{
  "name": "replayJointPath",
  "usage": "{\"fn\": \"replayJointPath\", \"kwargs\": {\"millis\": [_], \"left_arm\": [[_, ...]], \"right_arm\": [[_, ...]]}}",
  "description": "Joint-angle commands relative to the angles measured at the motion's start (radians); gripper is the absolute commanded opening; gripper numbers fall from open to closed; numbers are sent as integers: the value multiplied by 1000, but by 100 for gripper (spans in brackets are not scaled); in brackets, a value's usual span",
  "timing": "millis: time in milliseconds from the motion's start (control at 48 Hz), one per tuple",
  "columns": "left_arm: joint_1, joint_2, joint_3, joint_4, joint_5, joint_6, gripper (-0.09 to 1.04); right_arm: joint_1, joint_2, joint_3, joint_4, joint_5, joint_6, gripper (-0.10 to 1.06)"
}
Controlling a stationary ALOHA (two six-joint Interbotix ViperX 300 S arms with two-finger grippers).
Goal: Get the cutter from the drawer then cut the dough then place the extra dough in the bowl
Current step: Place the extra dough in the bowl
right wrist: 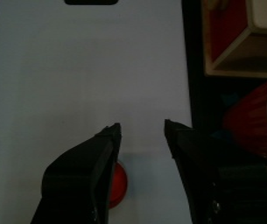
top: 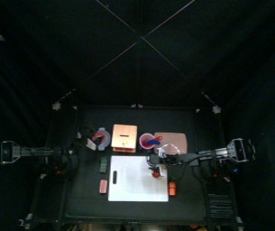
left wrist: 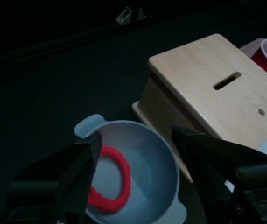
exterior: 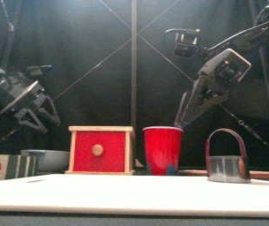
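Black table (top: pixel 86 203) within black curtains (top: pixel 55 54), white board (right wrist: pixel 88 79) at front centre. Left gripper (left wrist: pixel 133 144), jaws apart and empty, hangs over the bowl (left wrist: pixel 159 162). In the bowl lies a red dough arc (left wrist: pixel 105 179), partly hidden by a jaw. Right gripper (right wrist: pixel 142 128), jaws apart, hovers over the board, with the dough disc (right wrist: pixel 119 185) half hidden beneath it. Cutter (exterior: pixel 227 161) stands right of the cup (exterior: pixel 162 150) and box (exterior: pixel 101 150).
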Motion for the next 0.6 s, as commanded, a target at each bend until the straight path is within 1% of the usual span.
{"fn": "replayJointPath", "kwargs": {"millis": [21, 125, 146, 188, 271, 312, 354, 438, 521, 604], "left_arm": [[0, -2, -25, 91, -2, 3, 97], [-9, -2, -31, 249, -2, -2, 97], [-17, -2, -32, 301, 0, -8, 97], [-34, -2, -37, 364, 0, -14, 97], [-55, -2, -51, 465, -2, -28, 97], [-63, 0, -55, 506, -2, -37, 97], [-66, 0, -57, 540, -2, -46, 97], [-66, 5, -57, 592, -2, -64, 97], [-64, 8, -54, 611, -2, -75, 97], [-64, 14, -51, 614, -2, -78, 97]], "right_arm": [[-3, -25, -17, -12, -9, -17, 82], [-6, -37, -18, -44, -38, -18, 82], [-8, -43, -17, -57, -57, -18, 82], [-9, -52, -12, -74, -91, -20, 82], [-18, -77, -3, -115, -175, -18, 82], [-26, -89, 6, -132, -222, -9, 82], [-38, -104, 18, -141, -284, -3, 82], [-54, -120, 44, -146, -357, -5, 82], [-71, -124, 67, -146, -403, -3, 82], [-72, -124, 81, -146, -423, -3, 82]]}}
